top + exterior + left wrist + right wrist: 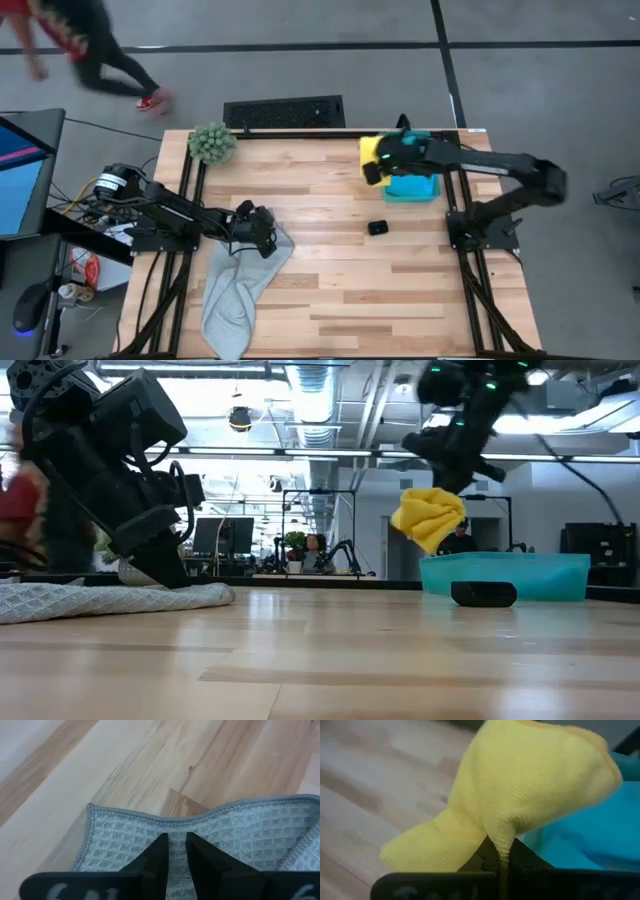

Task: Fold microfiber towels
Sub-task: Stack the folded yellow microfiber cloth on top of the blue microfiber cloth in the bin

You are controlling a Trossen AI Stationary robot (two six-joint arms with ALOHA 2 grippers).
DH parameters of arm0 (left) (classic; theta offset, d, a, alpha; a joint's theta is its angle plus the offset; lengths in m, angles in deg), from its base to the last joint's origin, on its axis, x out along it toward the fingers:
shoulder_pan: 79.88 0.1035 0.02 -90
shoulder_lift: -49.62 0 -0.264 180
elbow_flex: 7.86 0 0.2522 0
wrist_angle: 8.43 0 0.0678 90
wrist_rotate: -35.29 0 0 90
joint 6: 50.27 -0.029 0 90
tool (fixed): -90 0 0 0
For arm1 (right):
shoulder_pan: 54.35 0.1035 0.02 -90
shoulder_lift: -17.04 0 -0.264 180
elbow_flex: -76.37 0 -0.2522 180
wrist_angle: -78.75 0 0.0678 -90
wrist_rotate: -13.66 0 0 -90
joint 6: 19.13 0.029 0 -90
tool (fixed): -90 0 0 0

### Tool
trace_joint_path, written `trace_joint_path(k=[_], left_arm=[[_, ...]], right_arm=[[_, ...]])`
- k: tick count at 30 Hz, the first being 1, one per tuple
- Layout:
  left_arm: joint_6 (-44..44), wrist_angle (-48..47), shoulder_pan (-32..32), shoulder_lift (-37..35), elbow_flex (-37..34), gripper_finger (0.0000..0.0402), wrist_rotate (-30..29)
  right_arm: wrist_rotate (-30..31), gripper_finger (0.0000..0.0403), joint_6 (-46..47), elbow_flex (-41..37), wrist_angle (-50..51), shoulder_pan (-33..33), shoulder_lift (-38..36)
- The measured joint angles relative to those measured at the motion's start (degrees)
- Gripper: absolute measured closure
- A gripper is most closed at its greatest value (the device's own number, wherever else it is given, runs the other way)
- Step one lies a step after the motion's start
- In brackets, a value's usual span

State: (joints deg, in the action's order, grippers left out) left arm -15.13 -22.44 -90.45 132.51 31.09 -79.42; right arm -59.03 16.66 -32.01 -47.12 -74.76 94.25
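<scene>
We see the right arm stretched from its base at the table's right edge toward the far right corner, elbow out to the right, forearm running leftward. Its right gripper (383, 160) hangs above the table (340, 230), fingers pinched together on a fold of the yellow towel (372, 157). In the low view the yellow towel (429, 516) dangles bunched, clear of the wood, just beside and above the teal bin. From the wrist, the yellow cloth (520, 785) drapes over the fingertips, with blue cloth (600, 835) behind it.

The left arm reaches low from the table's left edge toward the middle. We note the left gripper (262, 232) tilted down onto the pale grey towel (240, 285), which lies crumpled near the front left, one end trailing toward the front edge. In its wrist view the fingers (156, 857) stand a narrow gap apart, tips pressed into the grey waffle weave (240, 835); whether cloth is nipped between them we cannot tell.

A small black block (377, 228) sits on the wood between the two grippers, nearer the right. A fuzzy green plant (212, 143) stands at the far left corner.
</scene>
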Motion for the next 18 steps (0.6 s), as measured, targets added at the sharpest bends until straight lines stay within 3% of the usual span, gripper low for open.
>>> trace_joint_path(k=[6,13,18], left_arm=[[0.07,0.63,0.02,0.0,0.0,0.034,-1.3],[1.49,1.52,0.02,0.0,0.0,0.034,-2.53],[1.6,2.06,0.04,0.0,0.0,0.034,-4.74]], right_arm=[[-9.04,0.0384,-2.43,-11.48,-15.97,-12.3,-10.65],[2.26,0.0374,7.39,-14.66,-20.34,-16.49,-12.99],[12.01,0.037,22.87,-17.34,-23.97,-14.19,-11.06]])
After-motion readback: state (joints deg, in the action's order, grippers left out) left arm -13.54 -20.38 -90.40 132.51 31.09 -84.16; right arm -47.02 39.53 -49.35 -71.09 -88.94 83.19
